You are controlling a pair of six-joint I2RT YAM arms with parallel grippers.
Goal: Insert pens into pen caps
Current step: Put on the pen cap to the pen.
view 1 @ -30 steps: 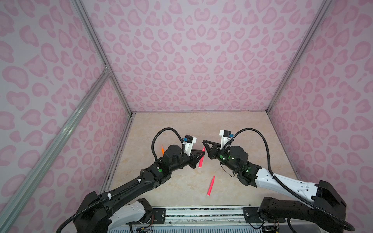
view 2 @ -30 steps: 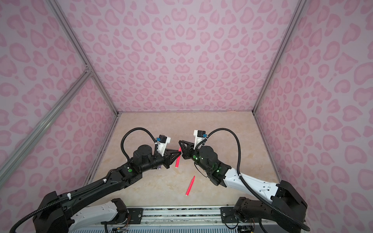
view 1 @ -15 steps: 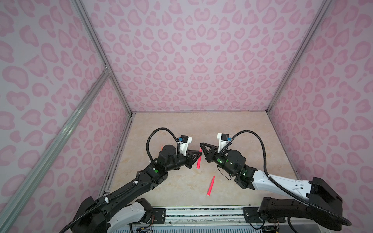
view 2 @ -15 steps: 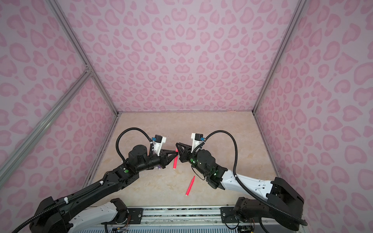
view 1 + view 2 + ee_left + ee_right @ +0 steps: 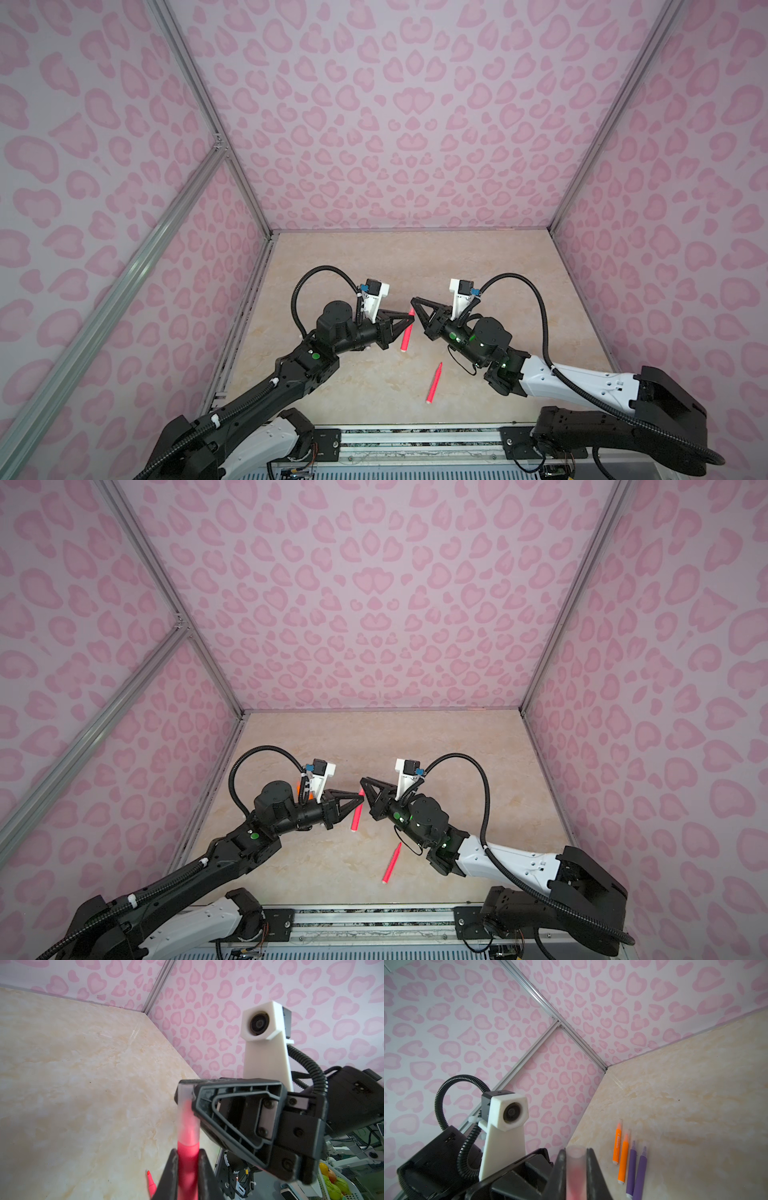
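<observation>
Pink pen (image 5: 406,337) clamped in left gripper (image 5: 410,319), tip inside clear cap (image 5: 186,1113) pinched by right gripper (image 5: 414,301), above beige marble-look surface (image 5: 415,257). 2nd pink pen (image 5: 433,383) lies nearby. Pink heart-print walls (image 5: 395,124) w/ alu frame (image 5: 199,91).

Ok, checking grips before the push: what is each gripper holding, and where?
Left gripper clamps the pink-red pen on its barrel, behind the tip; right gripper pinches the clear pen cap by its sides, over that tip.

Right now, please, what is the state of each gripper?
Left gripper: shut on the pink-red pen.
Right gripper: shut on a clear pen cap, which sits over that pen's tip.
</observation>
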